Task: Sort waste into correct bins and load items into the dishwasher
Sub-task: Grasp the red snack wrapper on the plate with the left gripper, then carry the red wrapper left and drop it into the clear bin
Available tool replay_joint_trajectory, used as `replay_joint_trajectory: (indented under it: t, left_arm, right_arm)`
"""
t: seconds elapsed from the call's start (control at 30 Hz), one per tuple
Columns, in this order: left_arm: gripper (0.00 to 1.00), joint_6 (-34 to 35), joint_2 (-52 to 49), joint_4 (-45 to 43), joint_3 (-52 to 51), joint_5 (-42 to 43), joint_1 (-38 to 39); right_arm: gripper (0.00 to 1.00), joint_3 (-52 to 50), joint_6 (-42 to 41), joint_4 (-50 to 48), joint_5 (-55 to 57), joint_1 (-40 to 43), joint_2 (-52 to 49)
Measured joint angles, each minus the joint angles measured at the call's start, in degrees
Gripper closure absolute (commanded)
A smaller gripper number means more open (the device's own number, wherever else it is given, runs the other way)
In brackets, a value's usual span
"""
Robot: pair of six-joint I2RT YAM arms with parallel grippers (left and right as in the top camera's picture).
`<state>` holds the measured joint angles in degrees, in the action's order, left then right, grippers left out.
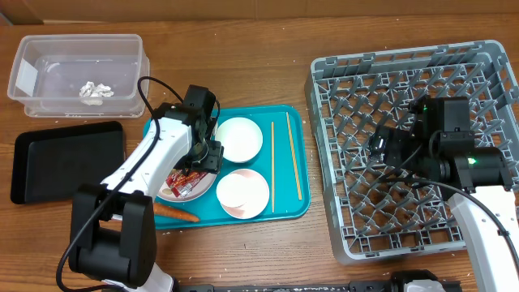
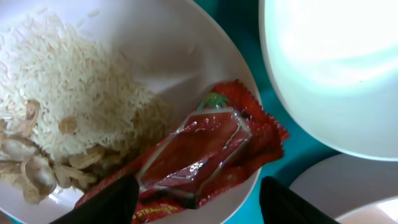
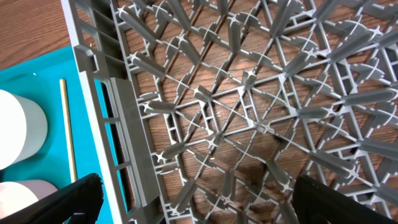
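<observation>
The red snack wrapper (image 2: 205,155) lies on the right side of the round white plate (image 2: 186,50). Our left hand (image 2: 198,193) is poised just above it, fingers (image 2: 106,202) spread apart on either side of the wrapper's near end and gripping nothing.

We judge the step in hand to be waste sorting: lifting this wrapper off the plate. The next move calls for a short descent and a firm pinch on the crinkly foil. It must not scoop up the white rice (image 2: 68,81) or the beige nut scraps (image 2: 31,168) heaped just left of it. Then comes a carry leftward to a bin.

Seen from overhead, our left arm reaches from the near edge toward the teal tray (image 1: 288,207), its wrist tipped steeply down over the plate. Right of the plate sit the far bowl (image 1: 239,139) and the near bowl (image 1: 242,193), and beyond them the two chopsticks (image 1: 272,162). The carrot (image 1: 174,213) lies by the tray's near-left corner.

Further left on the counter (image 1: 243,49) is the black tray (image 1: 65,158). At the far left, the clear tub (image 1: 81,39) holds the crumpled tissue (image 1: 96,89).

Our right hand (image 3: 205,199) hovers with its fingers wide apart, holding nothing, above the left part of the grey dish rack (image 1: 405,58). No dishes show in the rack.
</observation>
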<state>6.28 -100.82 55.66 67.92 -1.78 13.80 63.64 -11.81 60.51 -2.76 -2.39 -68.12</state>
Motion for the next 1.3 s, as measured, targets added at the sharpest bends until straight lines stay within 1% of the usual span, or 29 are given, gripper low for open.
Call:
replay_joint_trajectory:
  t: [0.07, 0.1, 0.13, 0.17, 0.2, 0.27, 0.37, 0.47, 0.53, 0.6, 0.63, 0.87, 0.93, 1.03, 1.07, 1.13, 1.23, 1.3]
  left_arm:
    - [0.51, -0.4, 0.0, -0.4, -0.4, 0.0, 0.0]
    - [0.58, -0.6, 0.0, -0.5, -0.4, -0.1, 0.0]
    - [0.62, -0.6, 0.0, -0.4, -0.5, -0.2, 0.0]
    - [0.69, -0.5, 0.0, -0.4, -0.5, -0.2, 0.0]
    - [0.74, -0.7, 0.0, -0.4, -0.5, -0.2, 0.0]
    - [0.75, -0.8, 0.0, -0.2, -0.5, -0.2, 0.0]
    - [0.72, -0.7, 0.0, -0.2, -0.5, -0.2, 0.0]
    - [0.75, -0.7, 0.0, -0.8, -1.2, -0.2, 0.0]
    - [0.81, -0.7, 0.0, -0.9, -1.9, -0.2, 0.0]
    - [0.93, -0.8, 0.0, -1.0, -2.3, -0.2, 0.0]
    - [0.96, -0.8, 0.0, -1.1, -2.4, -0.2, 0.0]
    - [0.96, -0.7, 0.0, -1.5, -2.4, -0.2, 0.0]
    - [0.96, -0.7, 0.0, 0.4, -1.6, -0.2, 0.0]
    - [0.96, -0.7, 0.0, 5.6, 3.5, -0.6, -0.3]
    - [0.96, -0.7, -0.1, 8.4, 6.8, -0.9, -0.8]
    - [0.96, -0.7, 0.0, 11.5, 17.1, -1.9, -3.7]
    - [0.96, -0.7, 0.2, 13.0, 23.6, -2.1, -8.4]
    - [0.96, -0.5, 0.2, 9.9, 26.3, -2.4, -12.6]
  right_arm:
    - [0.00, 0.0, 0.0, 0.0, 0.0, 0.0, 0.0]
    - [0.00, 0.0, 0.0, 0.0, 0.0, 0.0, 0.0]
    - [0.00, 0.0, 0.0, 0.0, 0.0, 0.0, 0.0]
    - [0.00, 0.0, 0.0, 0.0, 0.0, 0.0, 0.0]
    - [0.00, 0.0, 0.0, 0.0, 0.0, 0.0, 0.0]
    - [0.00, 0.0, 0.0, 0.0, 0.0, 0.0, 0.0]
    - [0.00, 0.0, 0.0, 0.0, 0.0, 0.0, 0.0]
    - [0.00, 0.0, 0.0, 0.1, 0.0, 0.0, 0.0]
    - [0.00, 0.0, 0.0, 0.1, 0.0, 0.0, 0.0]
    - [0.00, 0.0, 0.0, 0.1, 0.0, 0.0, 0.0]
    - [0.00, 0.0, 0.0, 0.1, 0.0, 0.0, 0.0]
    - [0.00, 0.0, 0.0, 0.1, 0.0, 0.0, 0.0]
    - [0.00, 0.0, 0.0, 0.1, 0.0, 0.0, 0.0]
    - [0.00, 0.0, 0.0, 0.1, 0.0, 0.0, 0.0]
    - [0.00, 0.0, 0.0, 0.1, 0.0, 0.0, 0.0]
    - [0.00, 0.0, 0.0, 0.2, 0.0, 0.0, 0.0]
    - [0.00, 0.0, -0.1, 0.1, 0.0, 0.0, 0.0]
    - [0.00, 0.0, -0.1, 0.1, 0.0, 0.0, 0.0]
